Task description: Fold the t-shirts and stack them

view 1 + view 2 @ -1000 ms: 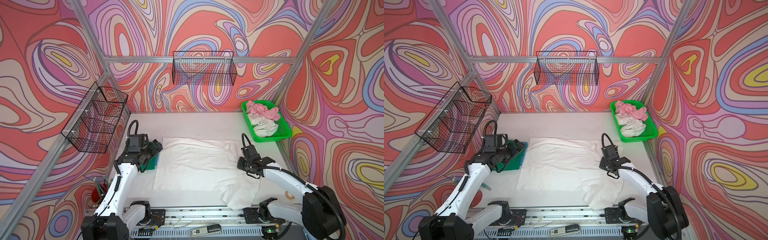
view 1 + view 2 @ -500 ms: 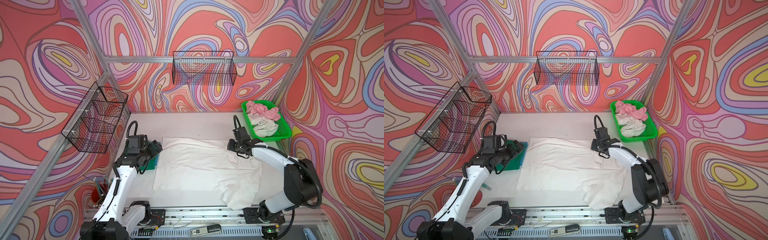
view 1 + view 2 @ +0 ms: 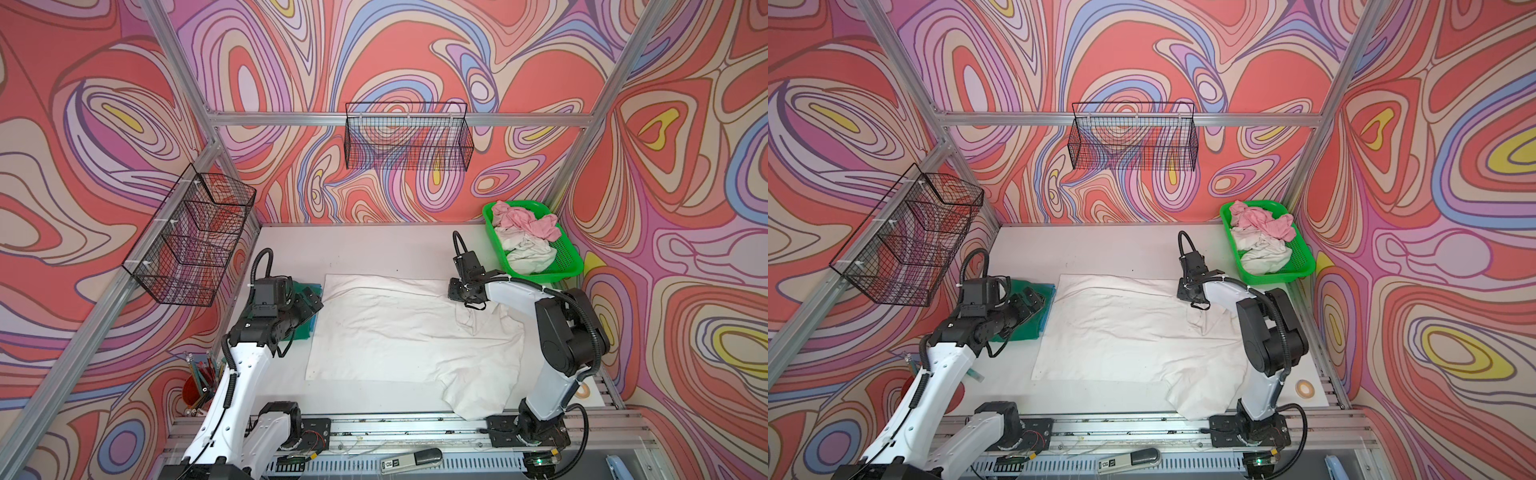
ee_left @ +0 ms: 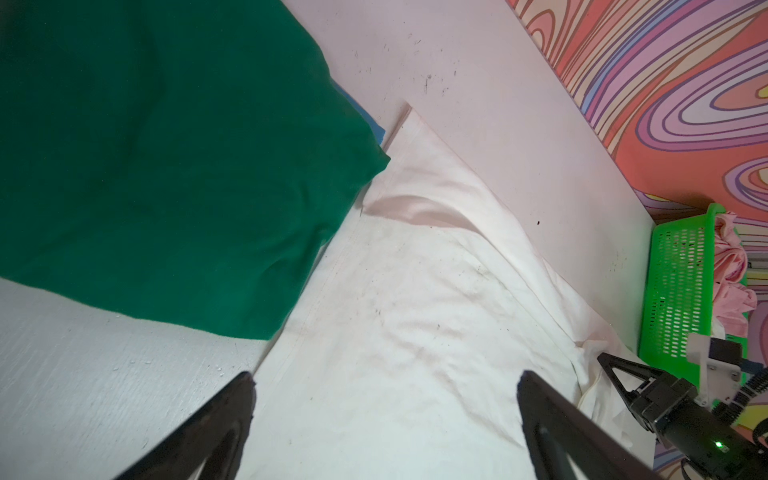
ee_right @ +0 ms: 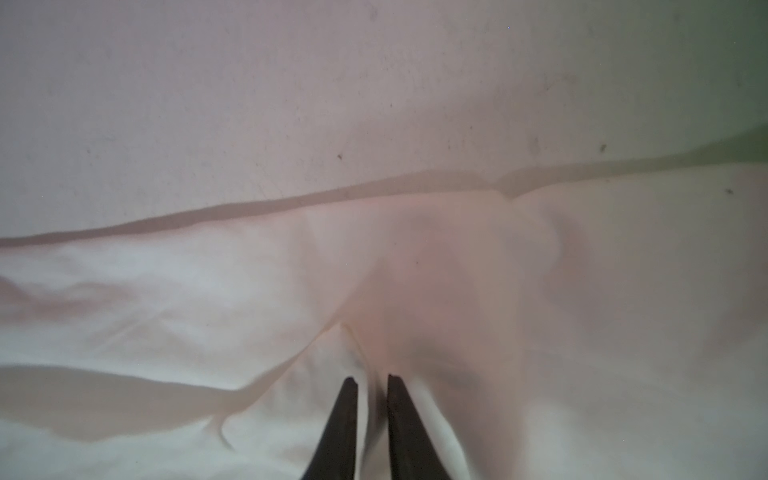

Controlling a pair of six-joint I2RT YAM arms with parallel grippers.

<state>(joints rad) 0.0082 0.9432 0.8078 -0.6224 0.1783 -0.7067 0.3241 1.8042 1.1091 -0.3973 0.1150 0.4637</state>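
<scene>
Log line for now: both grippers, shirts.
left gripper: open, over white shirt edge beside green shirt | right gripper: shut on white shirt fold | basket: pink shirt, off-white shirt inside

The right wrist view is soft all over — the white shirt [image 5: 540, 332] shows only as vague folds. The right gripper [image 5: 372, 378] is cut off by the edge, and just its fingers [image 5: 345, 415] show, nipping what seems a ridge of cloth. In both top views its jaws hide under its own body. The left gripper [image 4: 386, 376] is likewise cropped. The left arm [image 3: 249, 328] covers part of the green shirt [image 3: 1045, 309] — a blue layer [image 4: 376, 129] beneath barely peeks out. The crumpled shirts [image 3: 525, 232] in the basket [image 3: 565, 255] cannot be counted.
</scene>
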